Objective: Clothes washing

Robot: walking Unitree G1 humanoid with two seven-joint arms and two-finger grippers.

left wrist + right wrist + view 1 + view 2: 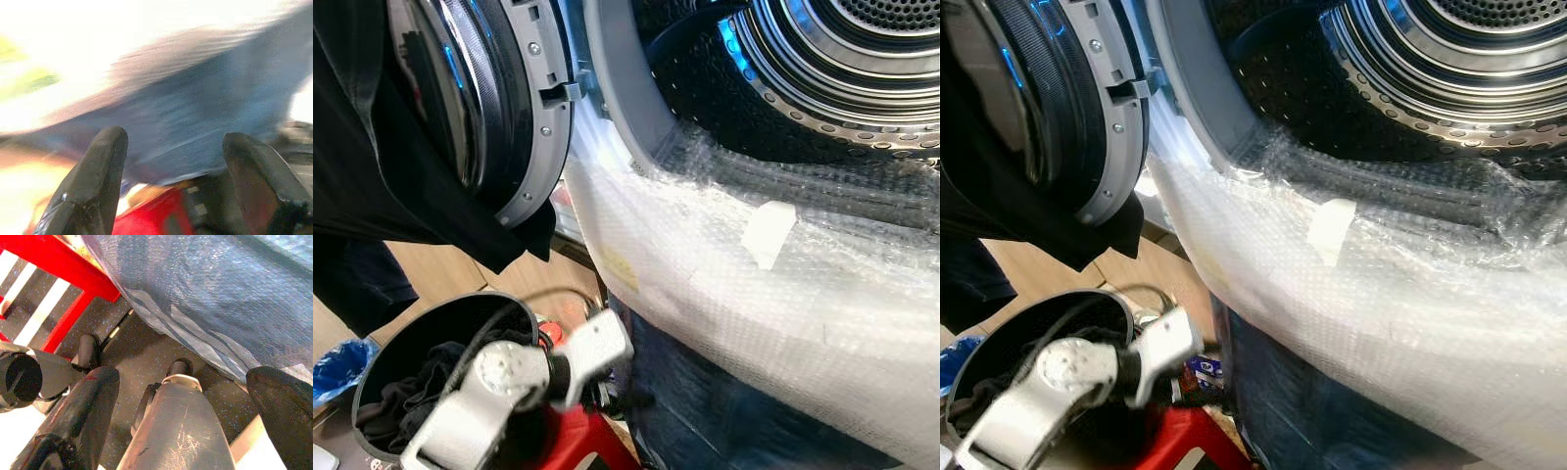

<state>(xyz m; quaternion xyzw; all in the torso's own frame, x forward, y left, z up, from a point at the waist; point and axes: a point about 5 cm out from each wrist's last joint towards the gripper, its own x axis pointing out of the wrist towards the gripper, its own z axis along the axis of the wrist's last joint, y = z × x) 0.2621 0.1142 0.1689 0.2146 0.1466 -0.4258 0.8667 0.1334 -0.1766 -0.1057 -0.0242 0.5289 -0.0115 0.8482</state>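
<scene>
The washing machine's steel drum (842, 69) stands open at upper right, its round door (524, 117) swung out to the left. A black garment (372, 176) hangs over that door. Below it a black bucket (386, 348) holds dark clothes (411, 392). My silver left arm (499, 382) reaches across the bucket's rim toward the machine's front. My left gripper (176, 137) is open with nothing between its fingers, pointing at the blue-wrapped machine front; its view is blurred. My right gripper (183, 377) hangs low, open and empty, above the dark floor.
Bubble wrap (754, 294) covers the machine's front below the drum opening. A red stool (578, 446) stands under the bucket, close against the machine. A blue bag (337, 367) lies at far left on the wood-plank floor. My own leg (181, 431) is below the right gripper.
</scene>
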